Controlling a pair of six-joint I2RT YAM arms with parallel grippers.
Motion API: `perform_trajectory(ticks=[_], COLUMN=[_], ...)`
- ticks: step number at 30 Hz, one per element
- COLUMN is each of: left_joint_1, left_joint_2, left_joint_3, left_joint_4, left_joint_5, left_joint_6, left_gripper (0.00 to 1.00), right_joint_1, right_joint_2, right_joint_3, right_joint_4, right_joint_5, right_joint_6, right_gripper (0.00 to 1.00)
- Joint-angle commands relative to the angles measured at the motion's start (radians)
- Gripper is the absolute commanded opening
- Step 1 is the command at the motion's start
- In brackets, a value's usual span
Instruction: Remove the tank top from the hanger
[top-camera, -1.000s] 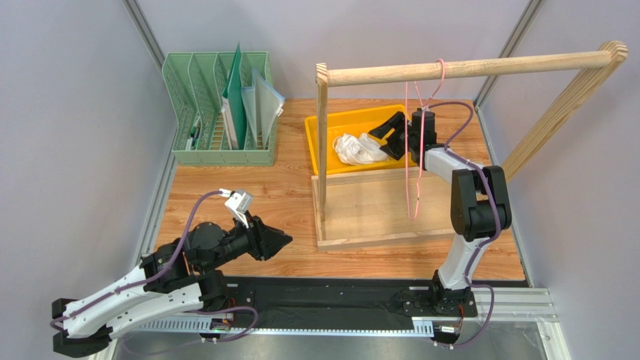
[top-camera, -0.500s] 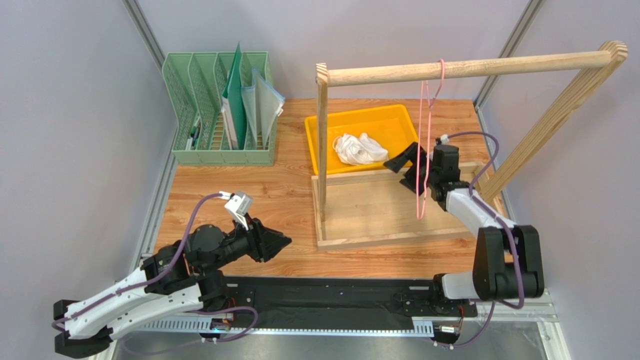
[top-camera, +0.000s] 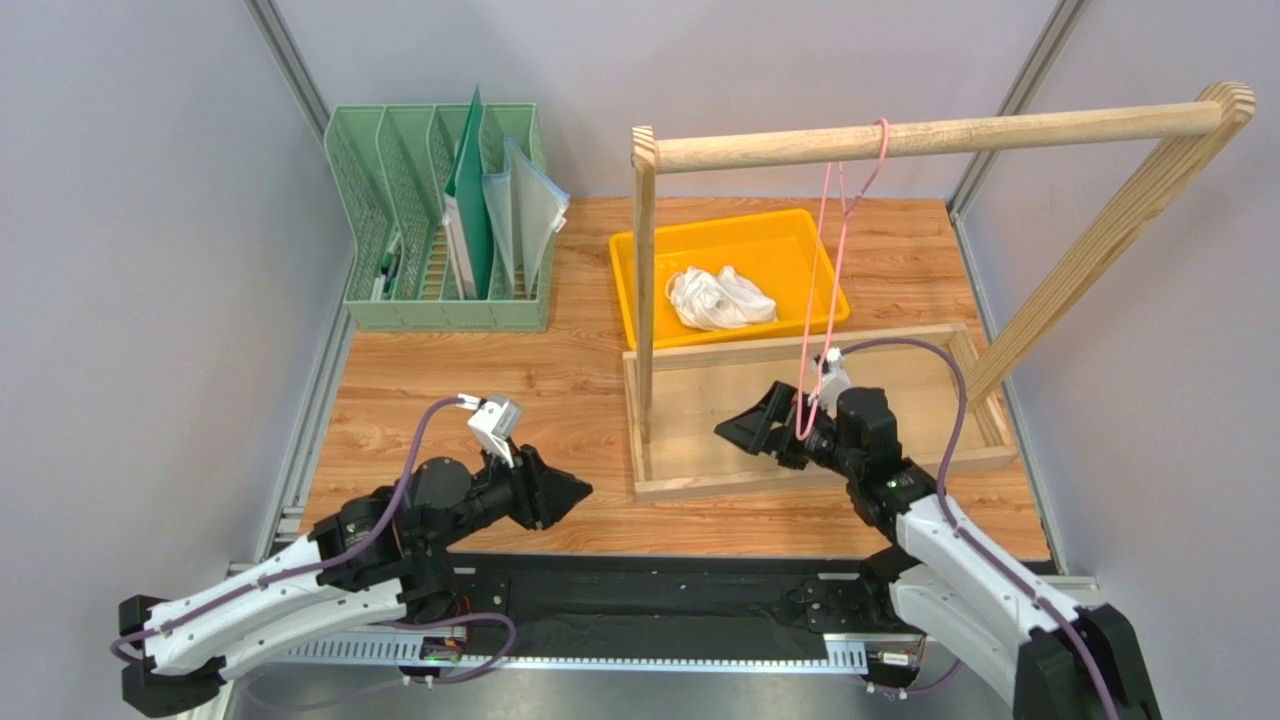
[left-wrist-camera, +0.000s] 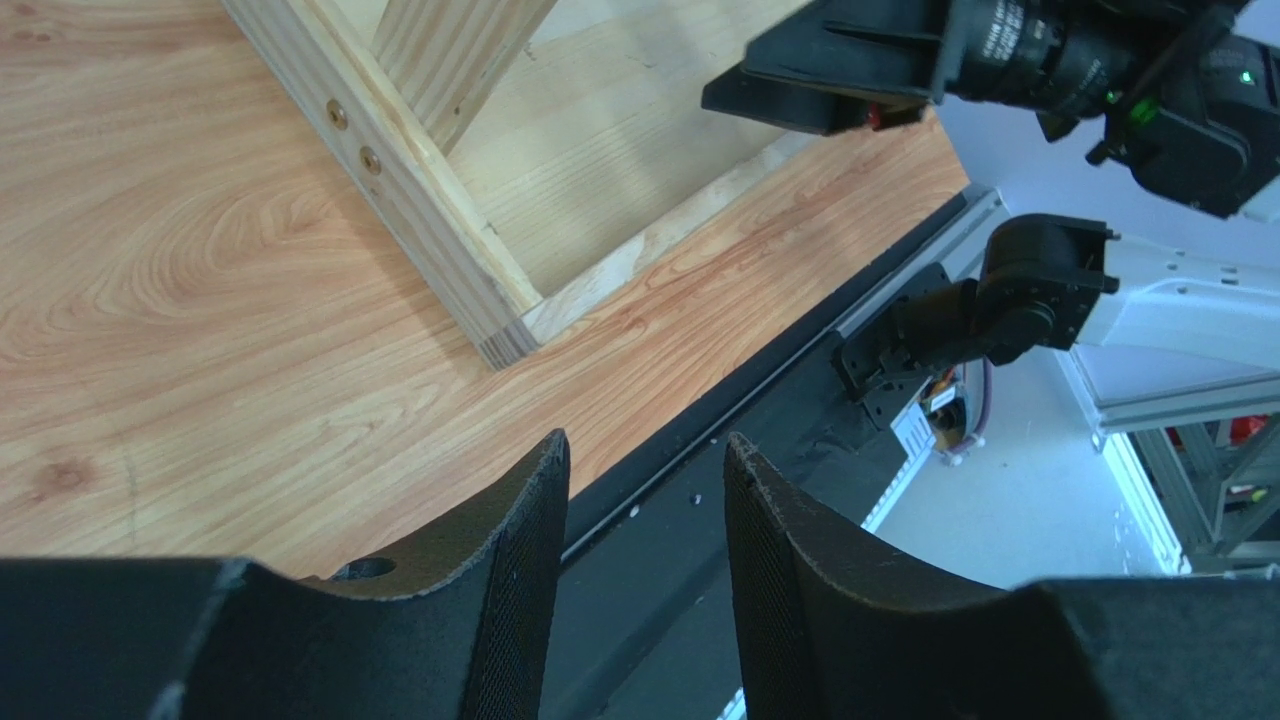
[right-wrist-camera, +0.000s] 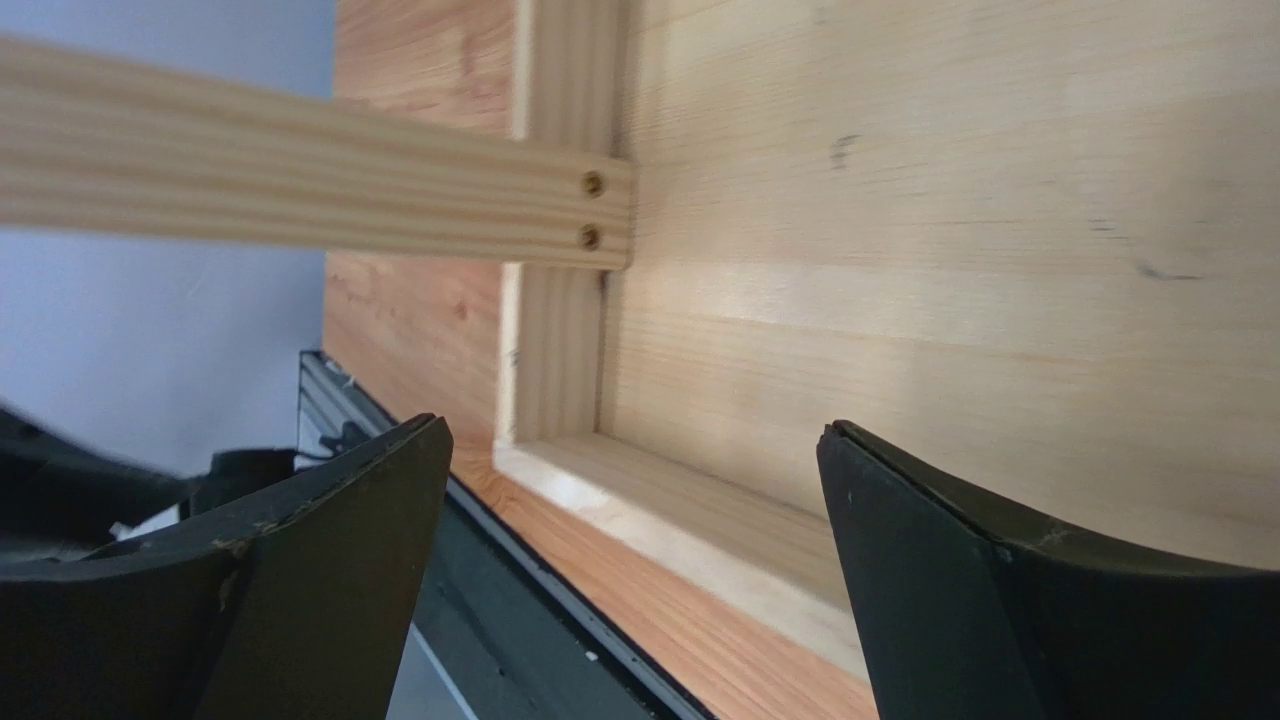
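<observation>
The white tank top (top-camera: 720, 297) lies crumpled in the yellow tray (top-camera: 796, 233), off the hanger. The bare pink wire hanger (top-camera: 881, 150) hangs by its hook from the wooden rail, and its lower end reaches down beside my right wrist. My right gripper (top-camera: 742, 431) is open and empty, low over the front edge of the frame's base, pointing left; it also shows in the right wrist view (right-wrist-camera: 631, 435). My left gripper (top-camera: 574, 488) is open a little and empty near the table's front edge; the left wrist view (left-wrist-camera: 646, 443) shows a gap between its fingers.
The wooden rail frame (top-camera: 932, 138) stands on a flat wooden base (top-camera: 706, 398) at the right. A green file rack (top-camera: 436, 225) with folders stands at the back left. A black mounting rail (top-camera: 661, 593) runs along the near edge.
My right gripper has pulled back from the tray to the front of the frame's base, leaving the tank top in the tray. The hanger has swung. The left arm came down slightly.
</observation>
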Motion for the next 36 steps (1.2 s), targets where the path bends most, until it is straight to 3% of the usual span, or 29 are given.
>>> perform_trajectory(ticks=[1, 10, 17, 20, 36], left_joint_1=[-0.002, -0.002, -0.002, -0.002, -0.002], left_joint_2=[-0.023, -0.157, -0.464, -0.396, -0.368], left_joint_3=[-0.080, -0.316, -0.459, -0.490, -0.495], left_joint_4=[0.119, 0.283, 0.248, 0.307, 0.283], left_joint_5=[-0.001, 0.033, 0.063, 0.097, 0.056], left_joint_6=[-0.044, -0.133, -0.185, -0.176, -0.176], left_gripper=[0.49, 0.49, 0.49, 0.49, 0.48], right_joint_1=[0.085, 0.160, 0.175, 0.179, 0.198], right_joint_2=[-0.165, -0.437, -0.779, -0.917, -0.888], right_joint_3=[-0.068, -0.332, -0.381, -0.381, -0.384], right_joint_4=[0.091, 0.126, -0.141, -0.260, -0.308], right_joint_5=[0.038, 0.081, 0.146, 0.169, 0.267], right_joint_6=[0.013, 0.148, 0.137, 0.126, 0.059], right_gripper=[1.00, 1.00, 1.00, 1.00, 1.00])
